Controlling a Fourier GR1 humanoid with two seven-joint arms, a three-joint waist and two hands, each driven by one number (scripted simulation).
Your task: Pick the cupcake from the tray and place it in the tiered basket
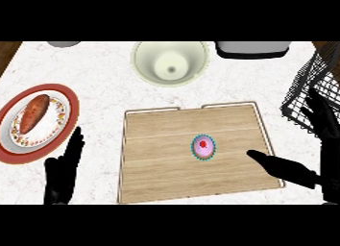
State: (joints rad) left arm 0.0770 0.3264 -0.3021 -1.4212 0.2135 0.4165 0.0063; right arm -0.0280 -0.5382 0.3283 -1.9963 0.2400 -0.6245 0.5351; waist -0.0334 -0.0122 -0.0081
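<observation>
The cupcake (204, 147) sits upright on the wooden tray (159, 163), a little right of the tray's middle, with bare wood all round it and nothing touching it. Seen from above it is round, so it has no long axis to line up with. The right hand (300, 168) is the nearer one: its thumb reaches over the tray's right edge, pointing at the cupcake, which lies to that hand's left and slightly farther from the robot. That hand is spread wide, fingers raised toward the wire tiered basket (316, 81) at the far right of the surface (102, 67), and it holds nothing. The left hand (65, 168) rests open, fingers straight, just left of the tray, farther from the cupcake.
</observation>
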